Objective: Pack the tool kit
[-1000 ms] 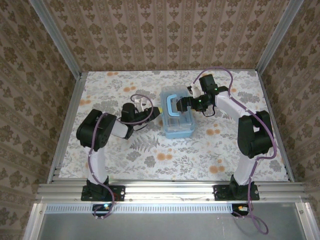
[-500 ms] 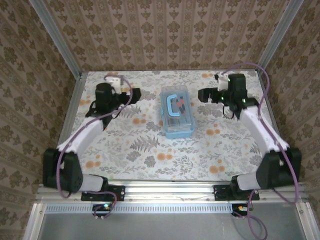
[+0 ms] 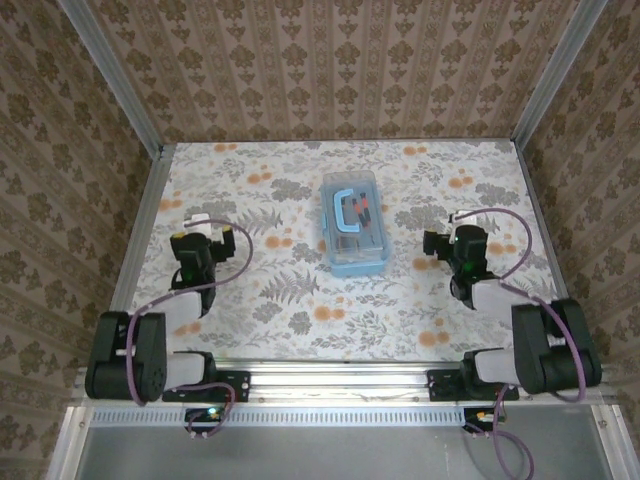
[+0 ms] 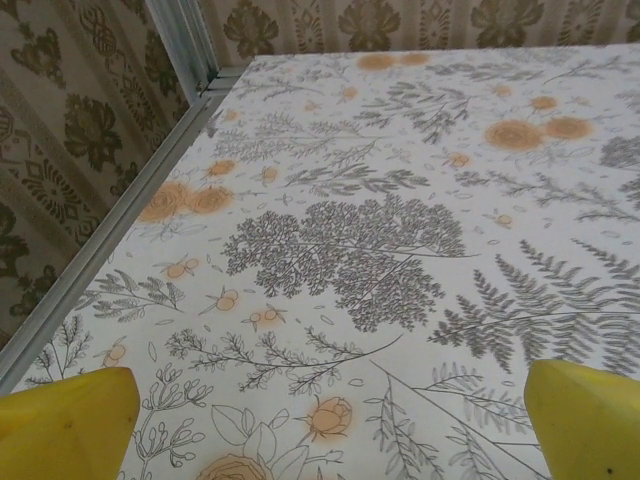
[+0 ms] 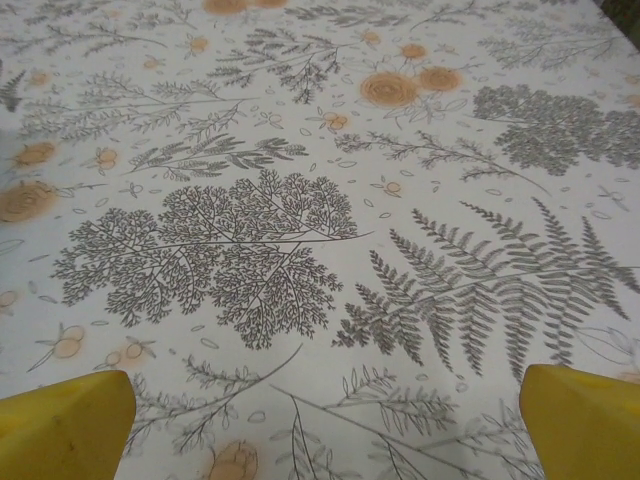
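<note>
Both arms reach out over the table, well away from their bases. The left pincer (image 3: 205,228) hangs over the flowered tablecloth (image 3: 300,300) with its jaws spread wide; from its own wrist camera the two yellow fingertips (image 4: 65,420) stand at opposite corners with bare cloth between them and nothing held. The right pincer (image 3: 445,240) is the same: jaws wide apart, yellow fingertips (image 5: 585,420) far to either side, only fern and flower print in the gap.

The translucent light-blue tool case (image 3: 355,250) lies between the two pincers and a little beyond them, to the right of the left one and to the left of the right one, well apart from both. Its darker blue handle (image 3: 345,212) lies on top, and red-and-black screwdrivers (image 3: 366,212) show just beside the handle, on the right pincer's side. I cannot tell whether the lid is latched.
</note>
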